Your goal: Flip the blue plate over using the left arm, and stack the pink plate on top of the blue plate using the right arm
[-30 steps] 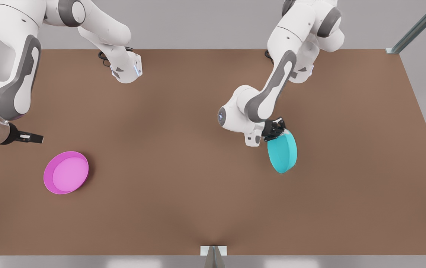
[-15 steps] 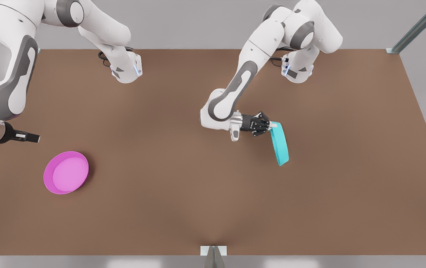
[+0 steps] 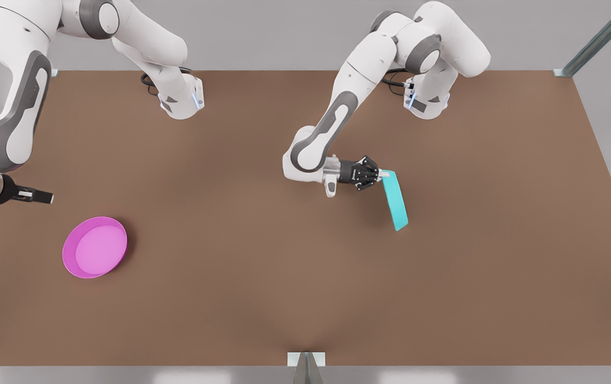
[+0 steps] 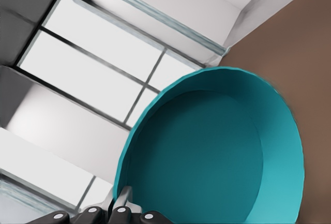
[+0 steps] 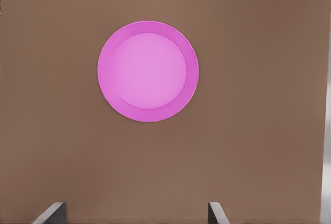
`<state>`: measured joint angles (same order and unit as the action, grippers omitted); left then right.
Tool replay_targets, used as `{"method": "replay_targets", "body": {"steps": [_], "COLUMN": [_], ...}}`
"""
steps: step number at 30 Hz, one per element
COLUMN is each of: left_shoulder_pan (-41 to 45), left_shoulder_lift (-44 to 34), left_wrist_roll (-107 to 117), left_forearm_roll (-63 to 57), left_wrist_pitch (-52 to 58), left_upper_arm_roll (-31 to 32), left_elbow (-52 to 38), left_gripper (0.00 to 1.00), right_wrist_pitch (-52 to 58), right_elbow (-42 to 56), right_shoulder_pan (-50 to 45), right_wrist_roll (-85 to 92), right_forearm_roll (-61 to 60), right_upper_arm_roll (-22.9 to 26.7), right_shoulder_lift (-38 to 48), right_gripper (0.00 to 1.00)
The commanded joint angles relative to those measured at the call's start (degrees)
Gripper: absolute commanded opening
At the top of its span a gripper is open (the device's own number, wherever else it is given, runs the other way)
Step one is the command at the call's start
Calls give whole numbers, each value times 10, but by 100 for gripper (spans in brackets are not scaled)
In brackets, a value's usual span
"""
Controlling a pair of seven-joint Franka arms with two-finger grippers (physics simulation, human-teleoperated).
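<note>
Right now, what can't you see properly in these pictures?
- Blue plate: the front view catches it edge-on, so its inside is hidden there.
- Left hand: cut off by the left wrist view's edge where it pinches the plate's rim.
- Right hand: side-on in the front view; its finger gap can't be judged.
- Pink plate: underside hidden against the table.

Plain brown table (image 3: 262,277), totally flat top, nothing fancy. Just 1 thing actually sits on it: the pink plate (image 3: 95,247), right side up, over toward the front view's left and well apart from the near edge.
</note>
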<state>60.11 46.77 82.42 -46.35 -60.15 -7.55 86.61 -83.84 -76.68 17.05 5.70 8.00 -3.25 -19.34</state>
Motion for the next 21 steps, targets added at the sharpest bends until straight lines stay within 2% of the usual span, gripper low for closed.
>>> {"method": "replay_targets", "body": {"steps": [1,8,10,21], "left_shoulder_pan": [0,20,21,45], "left_shoulder_lift": [2,36,60,84], "left_wrist_roll": [1,11,11,11], "left_forearm_roll": [0,-6,-6,-27], "left_wrist_pitch": [0,28,42,68], "left_upper_arm_roll": [0,-1,-1,-1], "left_elbow": [0,-2,-30,-35], "left_gripper": [21,21,21,21], "right_wrist_pitch": [0,0,0,1], "right_elbow": [0,0,0,0], "right_shoulder_pan": [0,0,5,6], "right_wrist_roll": [0,0,0,0], "right_forearm_roll": [0,0,0,0], "right_upper_arm_roll": [0,0,0,0], "right_shoulder_lift": [-1,-1,-1,-1], "right_gripper": [100,100,100,100]}}
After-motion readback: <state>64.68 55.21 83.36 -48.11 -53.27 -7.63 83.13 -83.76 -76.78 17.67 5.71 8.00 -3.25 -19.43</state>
